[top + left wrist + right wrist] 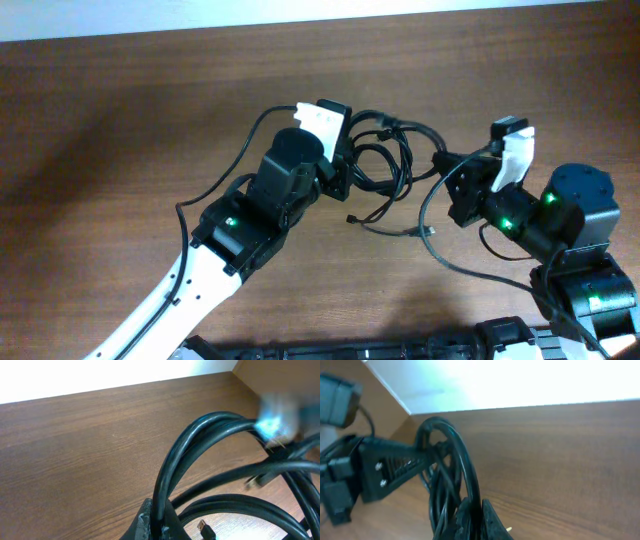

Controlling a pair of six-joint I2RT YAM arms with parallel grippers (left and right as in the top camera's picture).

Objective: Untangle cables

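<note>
Table (120, 110), left half: bare wood, open passage. Far strip between cables (395, 165) and table's back edge: open. Centre: blocked by cable loops strung between left gripper (156, 522) and right gripper (476, 517), both clamped on them. Near centre: loose plug ends (352, 217) hanging above wood. Left arm (240, 225) bars near-left diagonal. Right arm (565, 215) fills right edge.

Glossy black cables (172, 462), brown bench (110, 110) with fine darker wood grain, left arm (200, 275) white below and black above, right arm (575, 200) black with a white piece, small green lights (507, 222) on both arms, white wall (75, 375).
</note>
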